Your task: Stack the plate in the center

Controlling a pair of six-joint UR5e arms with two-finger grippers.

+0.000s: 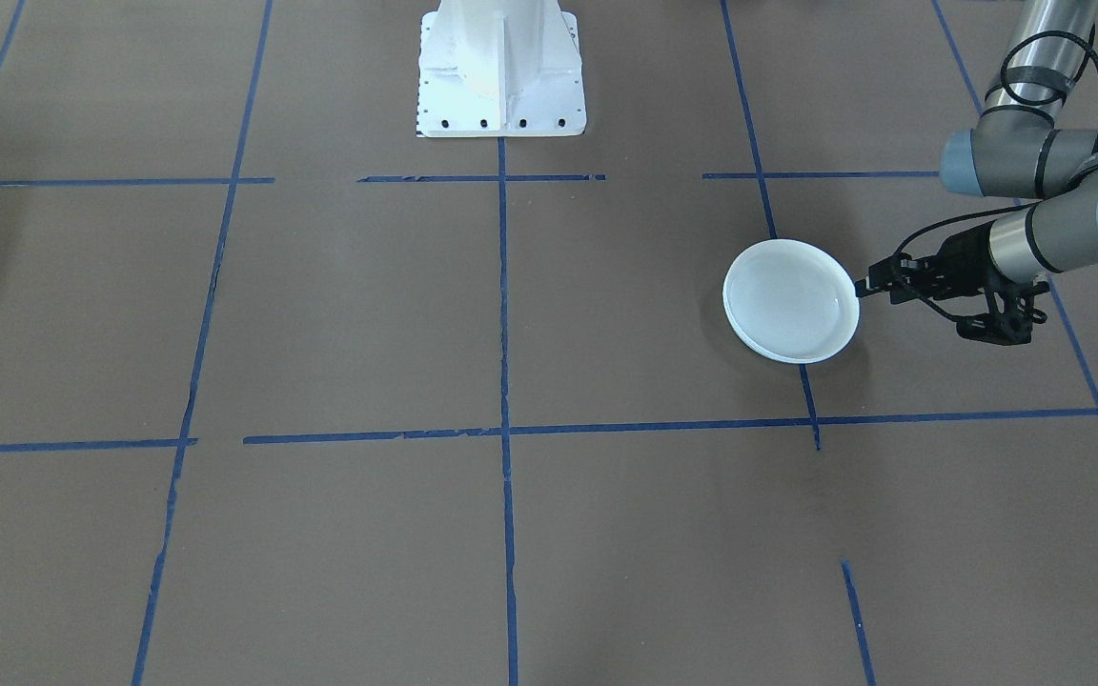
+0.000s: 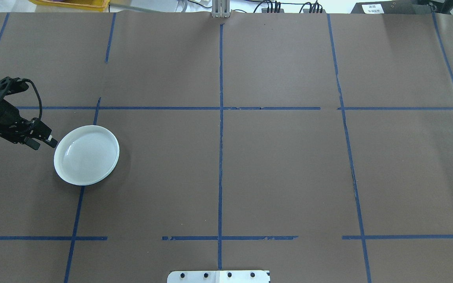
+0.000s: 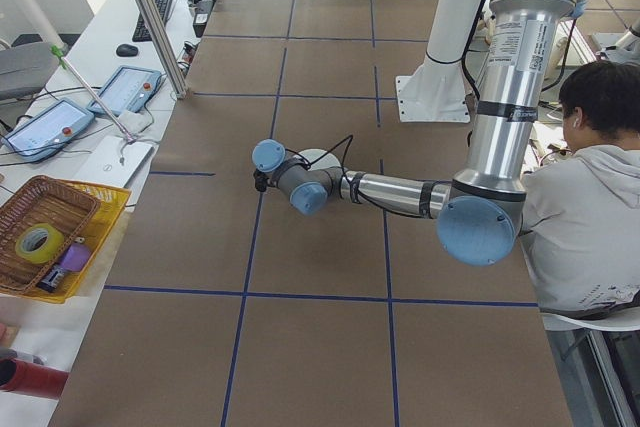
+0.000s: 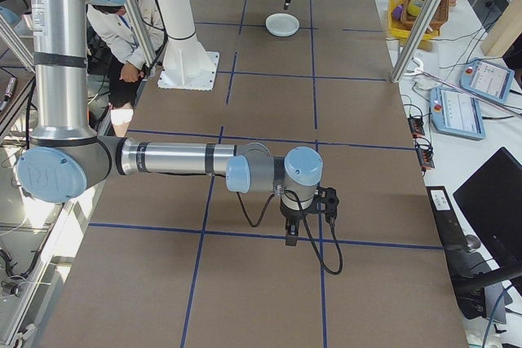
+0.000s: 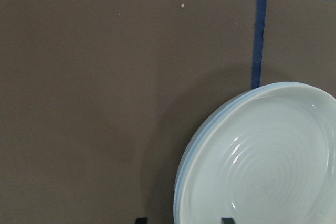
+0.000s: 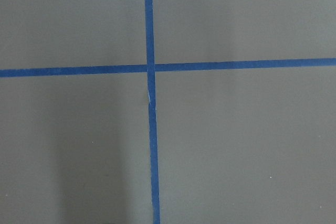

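**Plates stacked by the worktop's left edge, left pincer beside them**

The left pincer (image 2: 45,143), black and slim, sits low near the left edge of the worktop (image 2: 289,177), just beside the rim of the stacked plates. The overhead view does not settle whether it touches them. In the left wrist view its two dark fingertips (image 5: 140,221) stand apart, with nothing between them.

Just to its right lies the stack. The ridged plate (image 2: 87,155), round, shallow and glossy with faint concentric rings in its well, is on top. The blue plate (image 5: 223,115) is under it and shows only as a thin, smooth, pale blue rim. The stack is about midway between the near and far edges and covers part of a strip of blue tape (image 2: 220,157).

The tape marks the matte brown, paper-like worktop into rectangles. The white metal mount (image 2: 218,276), with its row of bolt holes, is at the middle of the near edge.

The right pincer (image 4: 290,238) points straight down over a tape line toward the worktop's right end, well apart from the plates. I cannot tell whether it is parted or closed.
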